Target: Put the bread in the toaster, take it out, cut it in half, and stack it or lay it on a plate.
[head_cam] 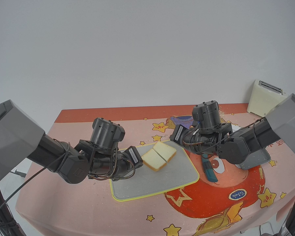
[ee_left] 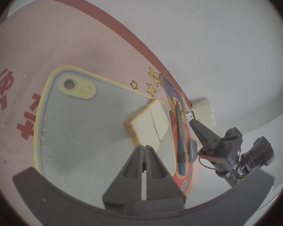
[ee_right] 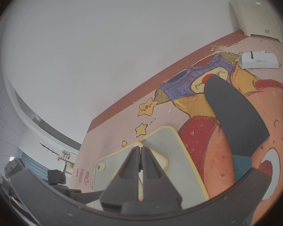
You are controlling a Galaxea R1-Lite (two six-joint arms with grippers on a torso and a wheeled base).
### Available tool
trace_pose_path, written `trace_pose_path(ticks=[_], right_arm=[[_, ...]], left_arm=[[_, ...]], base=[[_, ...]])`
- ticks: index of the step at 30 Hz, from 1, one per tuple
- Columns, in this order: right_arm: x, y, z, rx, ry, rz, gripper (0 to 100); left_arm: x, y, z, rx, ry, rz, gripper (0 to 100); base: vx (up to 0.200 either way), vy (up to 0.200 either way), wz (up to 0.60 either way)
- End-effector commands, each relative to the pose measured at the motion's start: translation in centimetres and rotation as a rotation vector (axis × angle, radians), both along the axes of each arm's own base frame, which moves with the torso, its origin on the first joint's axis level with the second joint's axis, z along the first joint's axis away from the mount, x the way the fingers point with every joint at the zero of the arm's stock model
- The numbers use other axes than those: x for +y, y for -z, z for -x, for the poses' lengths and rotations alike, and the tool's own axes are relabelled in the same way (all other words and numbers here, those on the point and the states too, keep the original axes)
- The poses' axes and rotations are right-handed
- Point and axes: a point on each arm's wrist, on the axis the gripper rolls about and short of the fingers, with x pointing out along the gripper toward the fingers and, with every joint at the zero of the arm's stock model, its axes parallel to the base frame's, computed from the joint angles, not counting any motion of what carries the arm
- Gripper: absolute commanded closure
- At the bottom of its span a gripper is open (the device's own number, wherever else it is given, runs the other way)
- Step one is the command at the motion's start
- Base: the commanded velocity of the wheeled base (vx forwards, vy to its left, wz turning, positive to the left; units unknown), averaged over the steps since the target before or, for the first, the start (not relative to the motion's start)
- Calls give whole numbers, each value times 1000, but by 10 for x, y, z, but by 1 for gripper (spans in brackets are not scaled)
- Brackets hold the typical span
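On the table (head_cam: 88, 207) with the pink and red cartoon cloth:

1. Grey rectangular cutting board with yellow rim (head_cam: 160, 182), lying flat at the middle, crumbs on its surface.
2. Slice of white bread with tan crust (head_cam: 159, 155), cut into two halves. The halves lie flat on the far part of the board, side by side and meeting along the cut.
3. Knife with dark blade and teal handle (head_cam: 209, 170), flat on the cloth just beside the board's right edge, handle toward the robot.
4. Cream-coloured toaster (head_cam: 265, 97), at the far right corner, well apart from the board.
5. Pale grey flat dish (head_cam: 257, 159), right of the knife, partly hidden under the right arm.
6. White flat rectangular item (ee_right: 259, 60), on the cloth near the toaster.
7. Left gripper (ee_left: 144, 149), over the board's left part, fingers pressed together and holding nothing, tips close to the nearer half. Contact cannot be told.
8. Right gripper (ee_right: 140, 153), above the board's far right edge, fingers likewise closed and empty, pointing at the bread.
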Motion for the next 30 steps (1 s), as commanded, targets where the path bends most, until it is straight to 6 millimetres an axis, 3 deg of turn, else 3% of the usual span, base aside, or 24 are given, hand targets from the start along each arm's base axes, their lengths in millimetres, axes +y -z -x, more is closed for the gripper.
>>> trace_pose_path(ticks=[1, 10, 30], right_arm=[[1, 14, -7, 23, 9, 12, 100], [-5, 35, -20, 63, 34, 23, 100], [3, 37, -11, 95, 7, 1, 100]], left_arm=[[-1, 4, -1, 6, 3, -6, 100], [-2, 5, 1, 7, 8, -10, 100], [-8, 5, 3, 7, 28, -8, 100]], base=[[0, 0, 0], [0, 0, 0], [0, 0, 0]])
